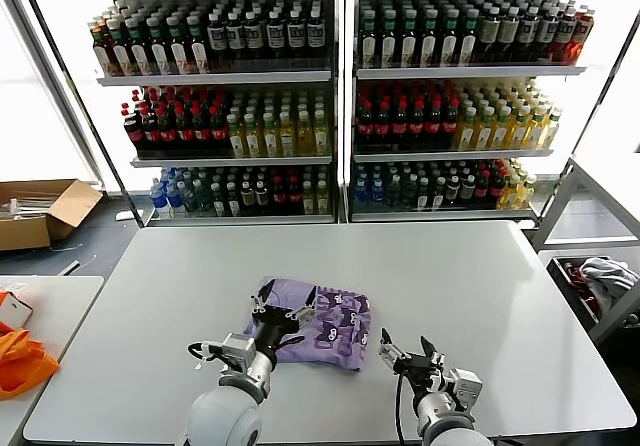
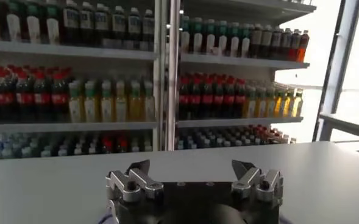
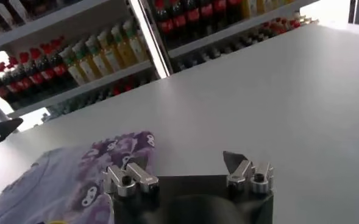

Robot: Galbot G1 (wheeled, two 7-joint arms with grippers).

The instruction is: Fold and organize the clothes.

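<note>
**Shirt lies folded mid-table; both grippers wide and empty**

Head view. The lavender t-shirt (image 1: 318, 324) lies as a compact, roughly square bundle on the white table (image 1: 480, 296), about midway from front to back and slightly toward the robot's left of centre. Dark cartoon print faces up. It looks like a fold has been laid down, which would explain the shape. The left gripper (image 1: 281, 304) hangs over the near-left part of the bundle, fingers spread, nothing between them; whether the tips brush the cloth, cannot tell. The right gripper (image 1: 411, 353) sits just beside the shirt's right edge, over bare table, also spread and empty. Judgement: both arms are placed to flank the bundle for a next fold or a tidy-up. Drink shelves (image 1: 340, 96) stand behind the table; an orange fabric item (image 1: 22, 358) lies on a side surface, well apart; a cardboard box (image 1: 40, 211) sits on the floor.

Left wrist view. The left gripper (image 2: 191, 173) shows both fingers wide apart, nothing held. Only table and shelves ahead; the shirt is not clearly visible here.

Right wrist view. The right gripper (image 3: 188, 167) stands wide, empty. The t-shirt (image 3: 75, 176) lies beside and partly behind one finger, flat on the table, apart from the jaws as far as can be seen.
</note>
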